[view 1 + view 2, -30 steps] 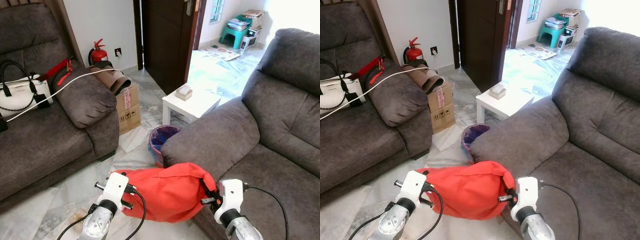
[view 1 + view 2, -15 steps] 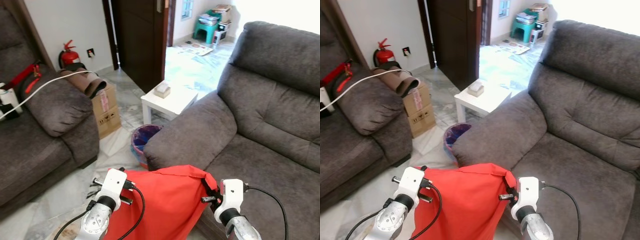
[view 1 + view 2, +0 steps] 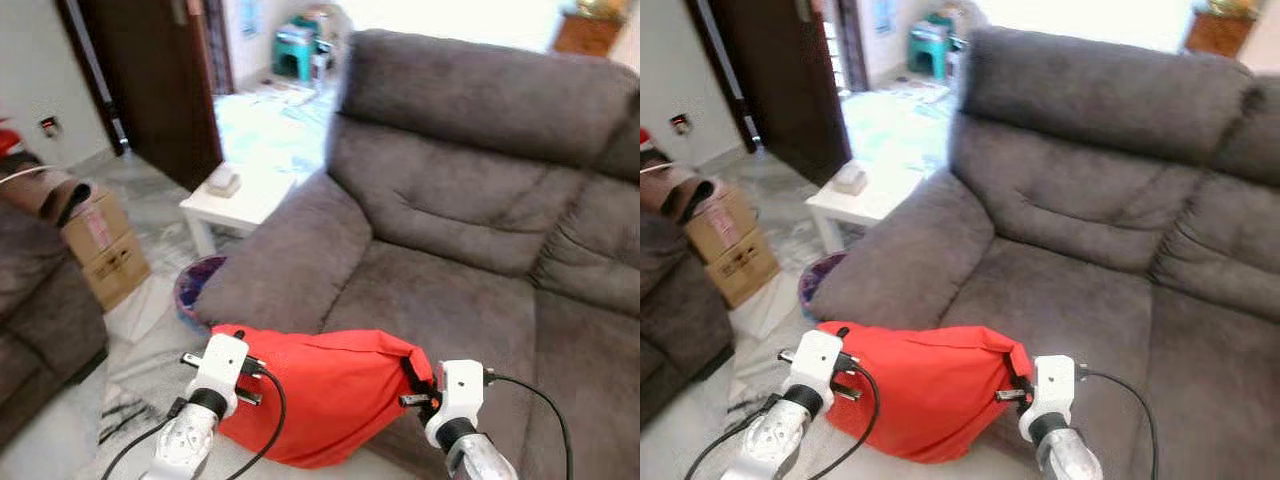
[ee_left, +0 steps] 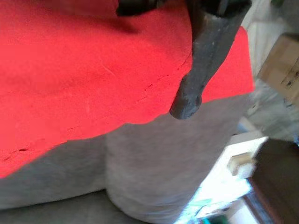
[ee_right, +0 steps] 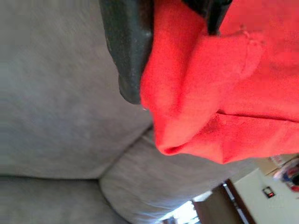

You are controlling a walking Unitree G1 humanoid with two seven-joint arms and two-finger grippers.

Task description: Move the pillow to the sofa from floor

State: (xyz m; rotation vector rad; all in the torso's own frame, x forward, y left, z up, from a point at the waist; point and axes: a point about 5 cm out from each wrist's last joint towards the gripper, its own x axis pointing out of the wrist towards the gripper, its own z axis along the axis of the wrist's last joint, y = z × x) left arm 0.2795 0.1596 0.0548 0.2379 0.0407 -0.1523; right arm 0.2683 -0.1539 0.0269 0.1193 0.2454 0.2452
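Observation:
A red pillow (image 3: 325,395) hangs between my two grippers, low in front of the grey sofa (image 3: 470,270), by the front edge of its seat and armrest (image 3: 285,255). My left gripper (image 3: 258,370) is shut on the pillow's left end; in the left wrist view one black finger (image 4: 198,65) lies across the red fabric (image 4: 79,74). My right gripper (image 3: 415,388) is shut on the right end. The right wrist view has a fold of the pillow (image 5: 187,93) pinched beside a black finger (image 5: 128,51), with grey sofa cushion behind.
A white side table (image 3: 240,195) stands left of the sofa's armrest, with a purple bin (image 3: 195,285) in front of it. A cardboard box (image 3: 105,250) and a second dark sofa (image 3: 35,320) sit at the far left. A dark door (image 3: 150,80) is behind.
The whole view has swung right, so the grey sofa now lies straight ahead. The pillow has stayed gripped between both grippers throughout.

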